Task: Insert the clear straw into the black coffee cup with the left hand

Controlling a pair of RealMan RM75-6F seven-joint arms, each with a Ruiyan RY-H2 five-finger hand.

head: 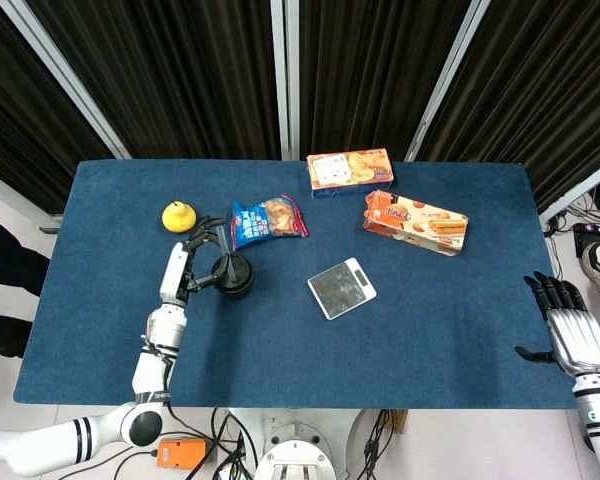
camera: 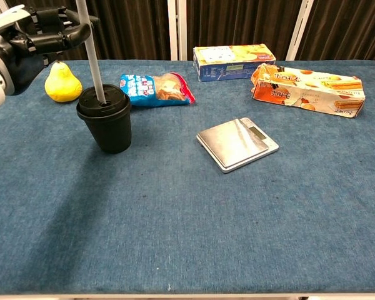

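No packaging text is legible to you. Your left robot hand [camera: 31, 39] grips the clear straw [camera: 91, 59] (near upright), its tip in the black coffee cup [camera: 106, 122] lid; right robot hand [head: 570, 335] lies open.

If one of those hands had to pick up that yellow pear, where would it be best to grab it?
Probably around the wide lower belly of the pear, coming down from above or from its left. It stands upright with a thin stem on top, too small to hold, and the black coffee cup crowds its near right side.
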